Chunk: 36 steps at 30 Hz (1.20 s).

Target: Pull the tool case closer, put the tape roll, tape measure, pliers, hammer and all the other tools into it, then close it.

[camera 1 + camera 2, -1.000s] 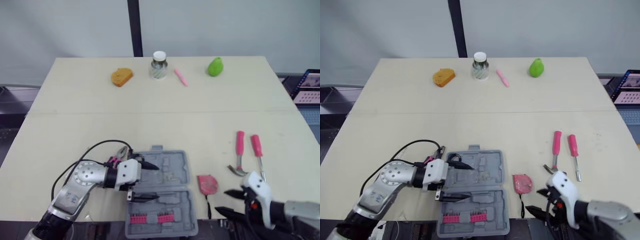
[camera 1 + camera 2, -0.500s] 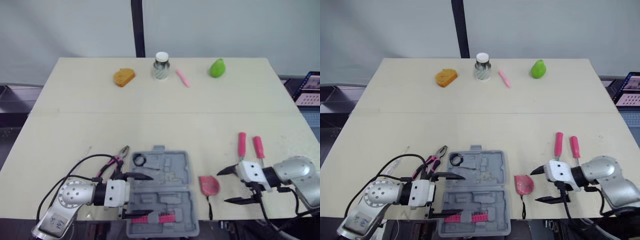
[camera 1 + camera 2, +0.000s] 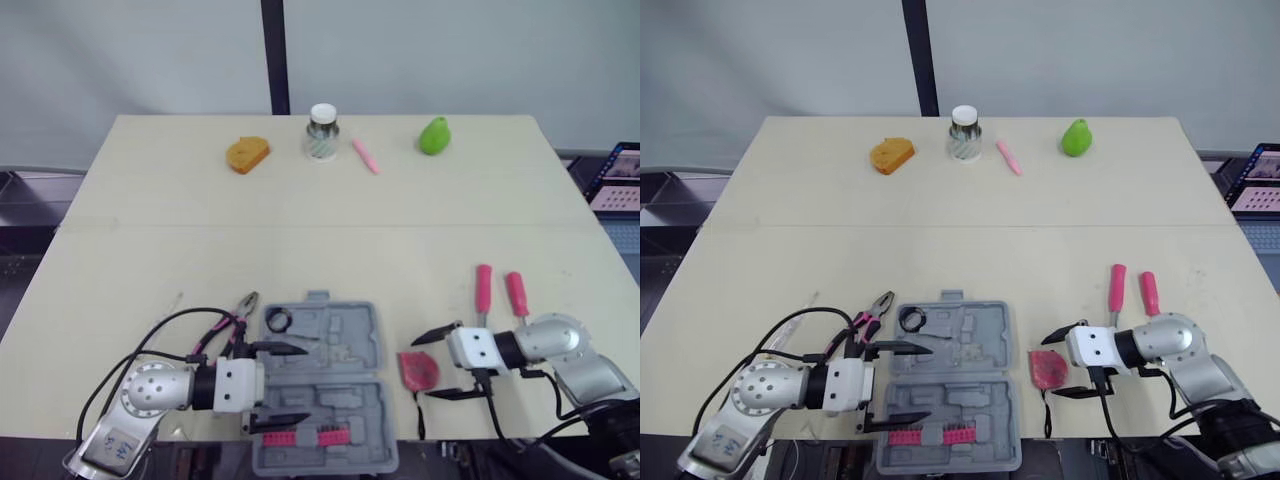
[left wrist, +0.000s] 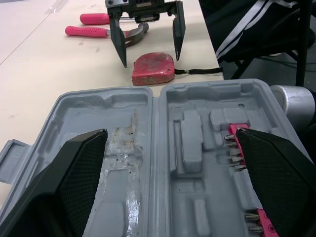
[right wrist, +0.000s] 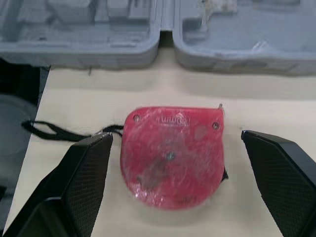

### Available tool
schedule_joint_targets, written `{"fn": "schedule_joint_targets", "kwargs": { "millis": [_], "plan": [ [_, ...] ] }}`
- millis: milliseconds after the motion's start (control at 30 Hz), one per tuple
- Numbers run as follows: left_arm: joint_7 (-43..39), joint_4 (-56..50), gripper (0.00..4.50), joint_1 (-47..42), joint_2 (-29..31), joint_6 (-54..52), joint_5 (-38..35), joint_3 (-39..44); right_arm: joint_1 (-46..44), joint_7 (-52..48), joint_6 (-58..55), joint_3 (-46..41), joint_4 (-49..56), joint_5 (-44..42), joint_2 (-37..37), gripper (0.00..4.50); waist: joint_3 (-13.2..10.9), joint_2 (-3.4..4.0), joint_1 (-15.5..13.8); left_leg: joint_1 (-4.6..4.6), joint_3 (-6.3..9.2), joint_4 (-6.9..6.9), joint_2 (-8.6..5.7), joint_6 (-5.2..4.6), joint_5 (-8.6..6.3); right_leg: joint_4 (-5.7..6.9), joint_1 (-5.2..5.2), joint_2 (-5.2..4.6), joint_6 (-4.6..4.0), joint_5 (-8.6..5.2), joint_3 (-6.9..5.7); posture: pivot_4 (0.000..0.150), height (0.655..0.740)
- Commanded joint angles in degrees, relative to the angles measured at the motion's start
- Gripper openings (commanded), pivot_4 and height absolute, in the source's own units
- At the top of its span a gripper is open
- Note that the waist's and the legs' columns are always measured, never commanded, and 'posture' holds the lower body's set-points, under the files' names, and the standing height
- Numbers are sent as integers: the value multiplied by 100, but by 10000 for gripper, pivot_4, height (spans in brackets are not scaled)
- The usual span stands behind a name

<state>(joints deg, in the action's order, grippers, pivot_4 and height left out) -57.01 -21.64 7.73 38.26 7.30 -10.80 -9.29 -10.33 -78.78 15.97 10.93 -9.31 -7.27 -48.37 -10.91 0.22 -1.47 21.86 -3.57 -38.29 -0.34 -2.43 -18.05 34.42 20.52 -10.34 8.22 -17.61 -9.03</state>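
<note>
Grey plastic marks the biggest piece: the tool case (image 3: 325, 385) lies open at the near edge of the table, 2 halves flat. The left gripper (image 3: 288, 385) is spread wide over its left side, holding nothing. Just right of the case sits the red tape measure (image 5: 172, 155), between the parted, empty fingers of the right gripper (image 3: 425, 366).

The grasp looks about to happen. It would go best with both fingers set squarely on the body, clear of the black strap (image 5: 54, 132), then a short carry into a bay. The hammer (image 3: 482, 290), screwdriver (image 3: 516, 295) and pliers (image 3: 235, 318) wait outside.

A beige table (image 3: 300, 230) carries 4 unrelated items along its far edge: an orange lump (image 3: 245, 154), jar (image 3: 321, 131), green fruit (image 3: 432, 134) and pink pen (image 3: 362, 155). Behind it are a pale wall and a dark post (image 3: 272, 55).
</note>
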Motion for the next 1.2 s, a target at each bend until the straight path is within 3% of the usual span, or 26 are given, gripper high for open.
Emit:
{"fn": "schedule_joint_targets", "kwargs": {
  "millis": [33,600,1200],
  "plan": [
    [65,-82,45000,0,-37,115,44,-71,-3,-190,263,-105,-241,-232,10,44107,0,0,0,0,1,0,0,0,0,0,-1,0,0,0,-1,1500,7400],
    [62,-148,45000,-28,49,44,-5,-62,-399,-303,1041,76,-1502,-88,410,44107,0,0,12,-3,-1,0,1,0,0,1,-1,1,0,0,1,1500,7400],
    [94,-125,45000,-15,67,86,16,-76,-375,-238,1014,148,-1630,-48,473,44107,1,1,16,-6,-1,1,2,1,0,1,-3,1,0,0,1,1500,7400]
  ]
}}
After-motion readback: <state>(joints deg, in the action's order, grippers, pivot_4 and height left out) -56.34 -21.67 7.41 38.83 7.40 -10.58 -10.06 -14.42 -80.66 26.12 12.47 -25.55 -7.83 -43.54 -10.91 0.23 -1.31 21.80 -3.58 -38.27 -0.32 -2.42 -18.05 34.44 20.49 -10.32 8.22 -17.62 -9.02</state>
